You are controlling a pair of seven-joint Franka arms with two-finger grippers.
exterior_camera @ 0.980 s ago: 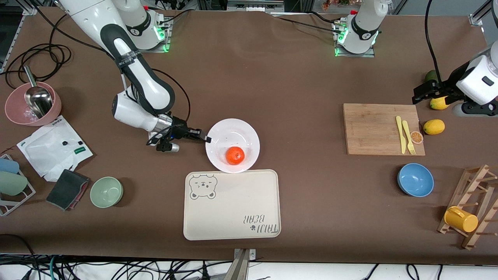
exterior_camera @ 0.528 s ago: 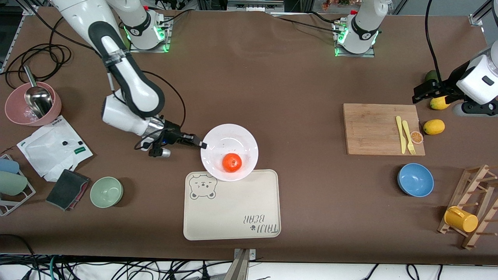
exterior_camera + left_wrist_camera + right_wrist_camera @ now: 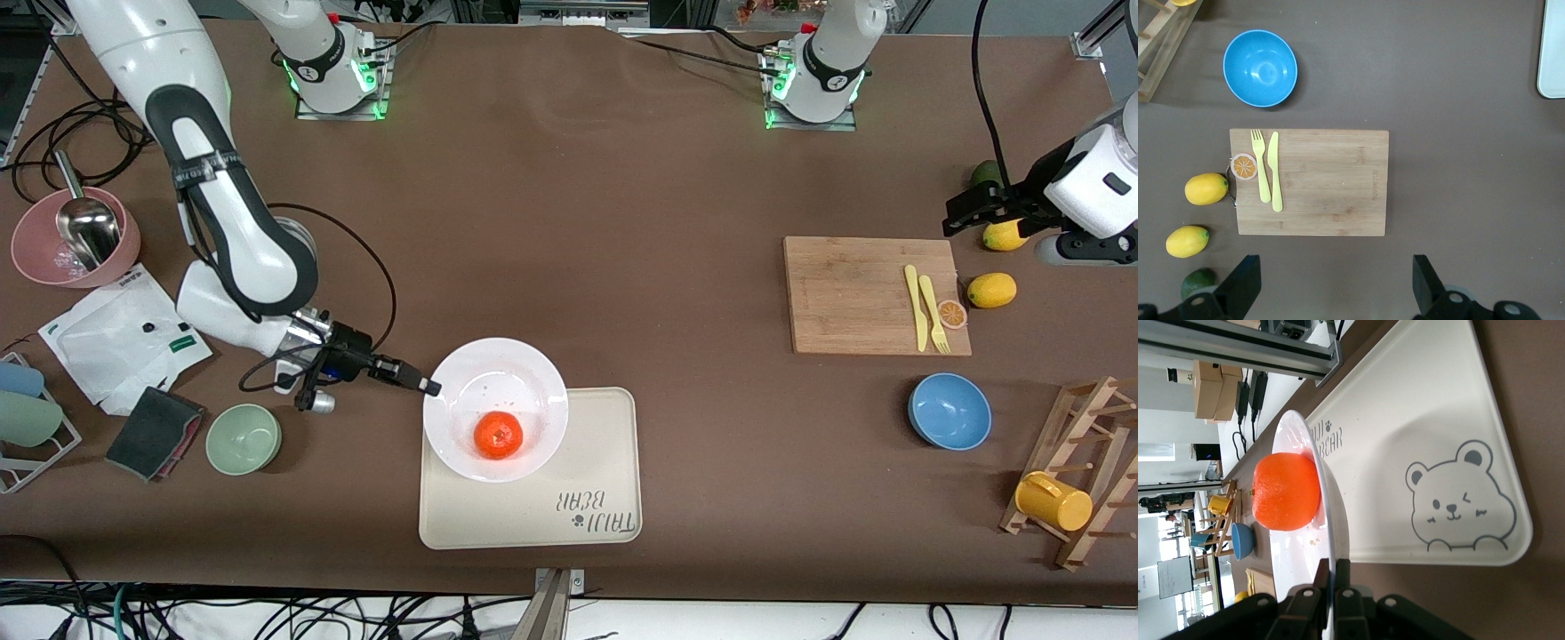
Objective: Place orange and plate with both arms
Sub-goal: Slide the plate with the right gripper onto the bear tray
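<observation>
One small round bright orange fruit [image 3: 497, 436] sits in the round white plate [image 3: 533, 382], over the beige rectangular bear tray [image 3: 587, 498].
Right tool [image 3: 430, 388] is clenched on the plate's rim; left tool [image 3: 1331, 287] hangs released above the bamboo cutting board [image 3: 1331, 183], waiting.

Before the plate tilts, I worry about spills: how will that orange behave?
The small round orange fruit sits loose in the shallow white plate, so it would probably roll. The right hand pinches only the rim, so any tilt may send it out.
</observation>
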